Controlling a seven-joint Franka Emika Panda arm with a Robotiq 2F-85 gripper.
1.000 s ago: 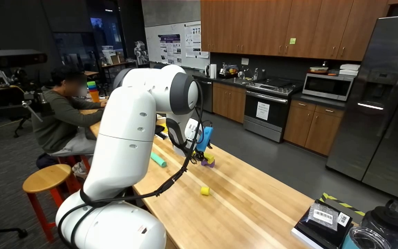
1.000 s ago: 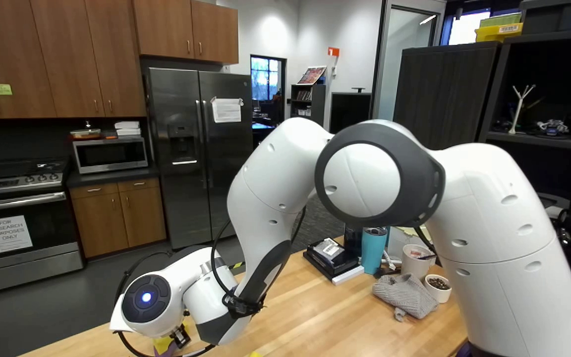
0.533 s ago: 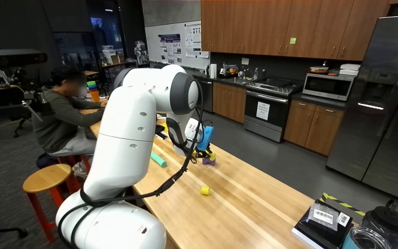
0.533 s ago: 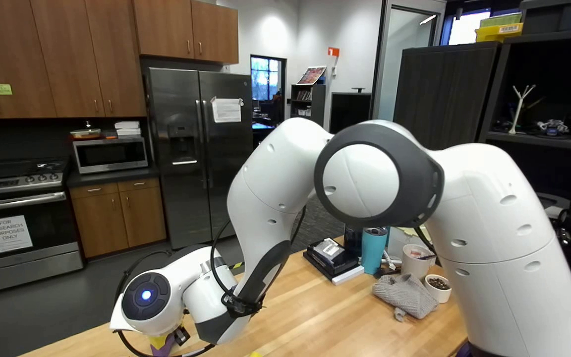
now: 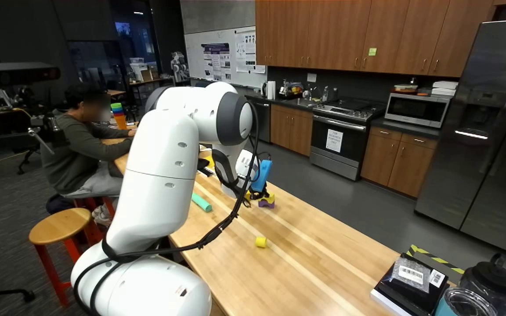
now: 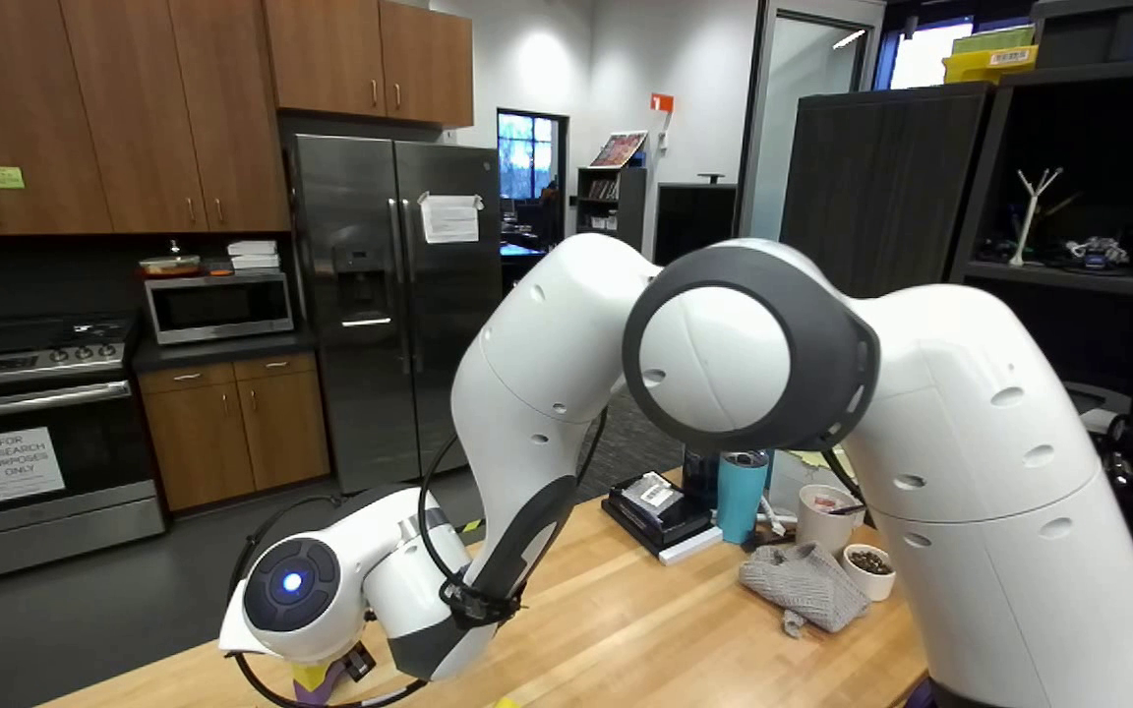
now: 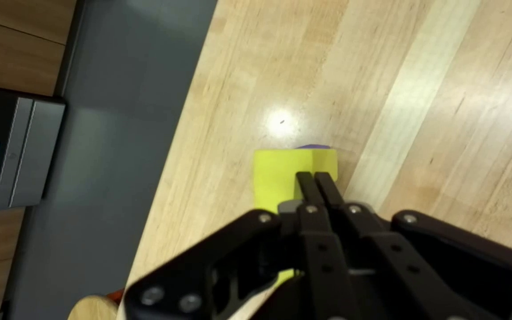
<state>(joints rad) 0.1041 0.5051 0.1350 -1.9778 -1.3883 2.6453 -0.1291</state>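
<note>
Green rod (image 5: 201, 202), yellow cylinder (image 5: 260, 242) apart; hand (image 7: 314, 174) half-hides yellow block (image 7: 274, 178), maybe touching.

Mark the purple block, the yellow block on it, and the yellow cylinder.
Purple block (image 5: 265, 204): in an exterior view, side face.
Yellow block (image 7: 276, 178): wrist view, uncovered top.
Yellow cylinder (image 5: 260, 242): in an exterior view, visible middle.

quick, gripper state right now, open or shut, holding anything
Gripper: closed, nothing visible between its fingers; it overlaps the yellow block in the wrist view, but whether they touch cannot be told.
</note>
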